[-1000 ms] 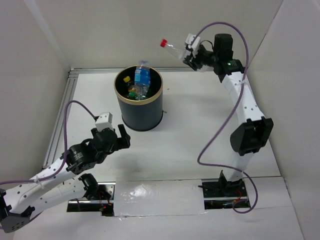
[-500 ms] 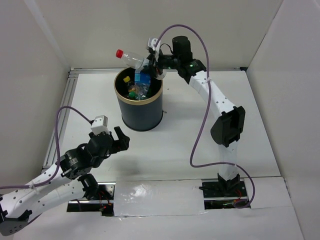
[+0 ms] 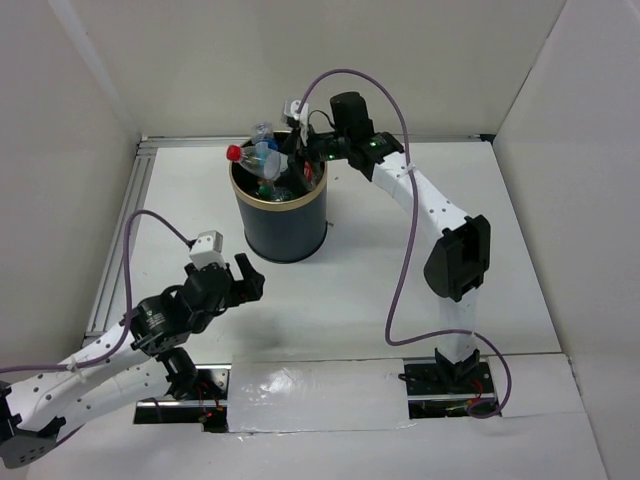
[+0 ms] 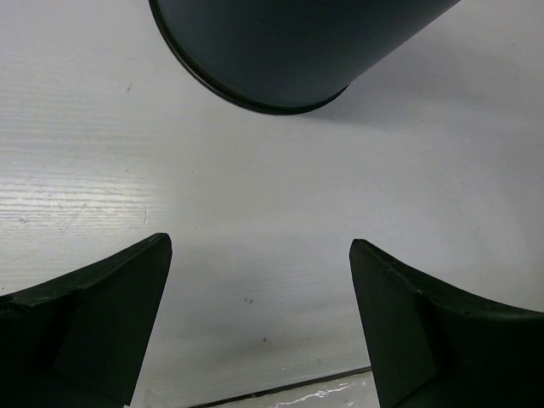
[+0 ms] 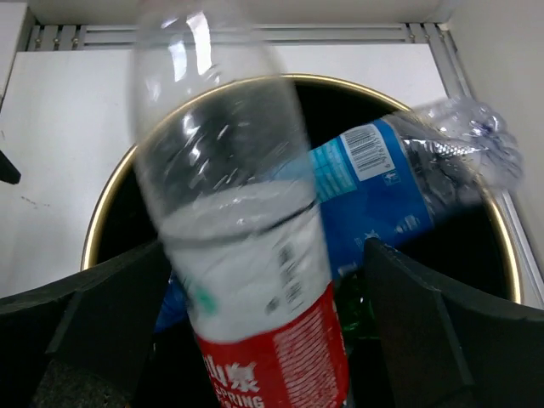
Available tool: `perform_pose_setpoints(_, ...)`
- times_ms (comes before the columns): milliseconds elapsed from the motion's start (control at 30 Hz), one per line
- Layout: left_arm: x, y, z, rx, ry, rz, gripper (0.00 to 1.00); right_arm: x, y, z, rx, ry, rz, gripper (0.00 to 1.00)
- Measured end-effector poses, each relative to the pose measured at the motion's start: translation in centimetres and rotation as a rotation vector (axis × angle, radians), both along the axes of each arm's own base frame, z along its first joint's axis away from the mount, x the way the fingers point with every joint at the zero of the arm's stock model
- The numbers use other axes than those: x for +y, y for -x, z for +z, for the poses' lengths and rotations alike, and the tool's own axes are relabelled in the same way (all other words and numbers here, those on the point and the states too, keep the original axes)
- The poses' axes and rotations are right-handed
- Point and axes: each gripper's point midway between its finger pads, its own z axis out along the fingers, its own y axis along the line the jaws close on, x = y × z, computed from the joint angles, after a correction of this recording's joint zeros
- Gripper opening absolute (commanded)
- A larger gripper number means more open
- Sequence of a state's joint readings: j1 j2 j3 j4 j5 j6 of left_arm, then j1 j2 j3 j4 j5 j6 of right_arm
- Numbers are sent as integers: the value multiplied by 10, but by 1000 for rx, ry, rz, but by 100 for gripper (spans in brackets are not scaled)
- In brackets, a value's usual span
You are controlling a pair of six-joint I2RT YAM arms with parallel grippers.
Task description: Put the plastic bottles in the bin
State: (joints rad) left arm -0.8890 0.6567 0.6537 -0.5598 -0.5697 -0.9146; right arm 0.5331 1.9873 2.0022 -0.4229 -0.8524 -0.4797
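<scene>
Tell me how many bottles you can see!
2 clearly: a clear red-labelled bottle tilted above the bin, and a crushed blue-labelled bottle lying inside it. A bit of green shows underneath, so more are probably hidden.

Blurred red-labelled clear bottle [image 5: 242,255] between the wide-spread end effector [image 5: 265,280], above the bin [image 5: 121,219] holding a blue-labelled bottle [image 5: 378,183]

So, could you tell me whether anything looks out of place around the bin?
Yes: the bin looks overfull. A red-capped bottle sticks out tilted above its rim, between the fingers of the open right gripper, and a crushed blue-labelled bottle pokes over the edge.
</scene>
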Motion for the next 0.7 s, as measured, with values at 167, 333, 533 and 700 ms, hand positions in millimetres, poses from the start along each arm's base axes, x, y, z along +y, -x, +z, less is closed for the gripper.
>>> perform_pose_setpoints(167,-5,-2,-3,2,-27,-23,99,-14,-1,28,-11,-5,-75,99)
perform_pose_setpoints(333,-14,-5,6,-41,-18,-65,100,-63,-16,82,-70,-28,-310,99)
perform_pose_setpoints(533,-32,-10,20,-109,0,-142,100,-199,-2,83,-43,-12,-804,99)
perform_pose_setpoints(700,-43,-15,29,-154,2,-189,100,-287,40,17,44,65,-1118,99)
